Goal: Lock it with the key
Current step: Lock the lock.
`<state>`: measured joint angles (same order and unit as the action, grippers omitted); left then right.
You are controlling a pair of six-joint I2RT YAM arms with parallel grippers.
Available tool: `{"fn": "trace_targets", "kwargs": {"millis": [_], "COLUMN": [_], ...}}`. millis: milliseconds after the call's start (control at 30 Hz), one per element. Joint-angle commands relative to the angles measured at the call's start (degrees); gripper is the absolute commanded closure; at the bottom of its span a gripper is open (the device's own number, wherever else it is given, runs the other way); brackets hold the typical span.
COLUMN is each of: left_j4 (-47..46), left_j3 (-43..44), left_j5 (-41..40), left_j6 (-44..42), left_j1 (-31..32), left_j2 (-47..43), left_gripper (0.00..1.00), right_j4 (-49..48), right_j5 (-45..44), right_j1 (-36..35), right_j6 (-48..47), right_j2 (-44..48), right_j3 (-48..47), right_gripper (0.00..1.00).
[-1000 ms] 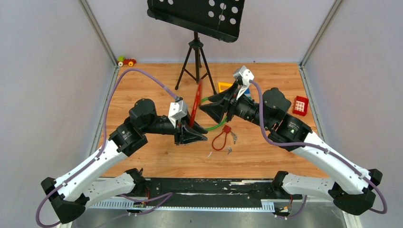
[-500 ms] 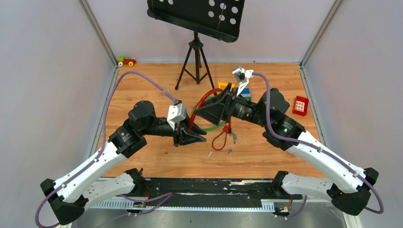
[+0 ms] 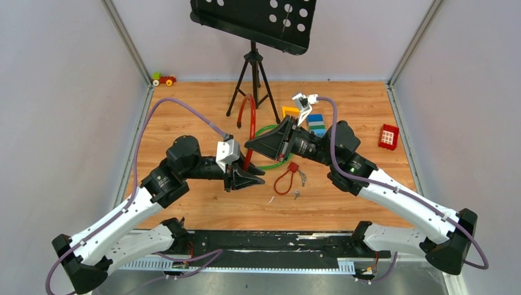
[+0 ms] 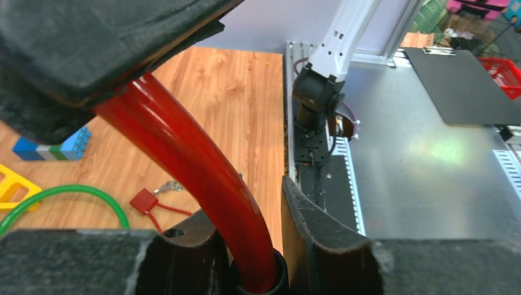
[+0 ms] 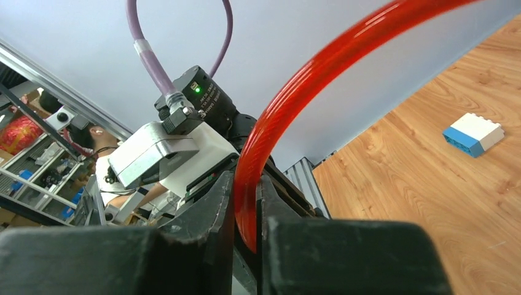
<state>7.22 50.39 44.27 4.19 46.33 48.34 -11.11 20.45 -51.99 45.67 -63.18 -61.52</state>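
Note:
A thick red cable [image 3: 247, 106] arches up over the wooden table. My left gripper [image 3: 250, 179] is shut on the dark lock head at its lower end, with the red cable [image 4: 184, 144] running up between the fingers. My right gripper [image 3: 250, 145] is shut on the same red cable [image 5: 319, 67] higher along the arc, jaws pinched tight around it [image 5: 247, 184]. A small red padlock [image 3: 293, 166] with a thin red loop lies on the table right of the grippers. One tiny silvery key [image 3: 297, 195] lies near it, another [image 3: 302, 178] beside the padlock [image 4: 145, 201].
A green cable [image 3: 270, 165] loops on the table under the right gripper. A black music stand's tripod [image 3: 252, 77] stands behind. Yellow [image 3: 290, 112], blue-white [image 3: 316, 123] and red [image 3: 387, 136] bricks lie at the back right, a toy car [image 3: 163, 79] in the far left corner.
My right gripper has swung left and closed on the red cable. The cable has bent from a straight slant into a tall arch. The left gripper stayed put.

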Motion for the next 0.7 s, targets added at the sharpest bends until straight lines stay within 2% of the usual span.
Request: {"fn": "trace_targets", "kwargs": {"millis": [0, 33, 67, 100, 267, 500, 667], "left_j4": [-8.58, -10.03, -11.46, -13.04, -15.56, -12.39, -12.42], "left_j3": [-1.54, -2.53, -3.71, -4.54, -6.97, -7.28, -6.71], "left_j5": [-1.34, -2.89, -4.34, -6.1, -8.91, -10.99, -7.99], "left_j6": [-2.63, -2.53, -2.23, -2.17, -3.68, -5.66, -4.53], "left_j1": [0.34, 0.34, 0.34, 0.32, 0.34, 0.34, 0.34], "left_j2": [-5.46, -6.52, -7.64, -9.01, -14.22, -17.31, -15.91], "left_gripper": [0.51, 0.25, 0.06, 0.01, 0.0, 0.01, 0.03], "right_j4": [-8.87, -7.41, -5.4, -3.06, 4.4, 3.43, 1.27], "right_j5": [-3.88, -4.03, -4.34, -4.58, -5.42, -4.81, -0.27], "right_j1": [0.83, 0.83, 0.83, 0.88, 0.83, 0.85, 0.83], "right_j6": [-1.93, -2.86, -4.12, -5.5, -10.64, -13.3, -16.21], "right_j2": [3.03, 3.5, 3.75, 3.88, 4.65, 6.49, 7.44], "right_j3": [0.45, -0.41, -1.51, -2.91, -6.48, -7.13, -6.82], "right_gripper": [1.0, 1.0, 1.0, 1.0, 1.0, 1.0, 1.0]}}
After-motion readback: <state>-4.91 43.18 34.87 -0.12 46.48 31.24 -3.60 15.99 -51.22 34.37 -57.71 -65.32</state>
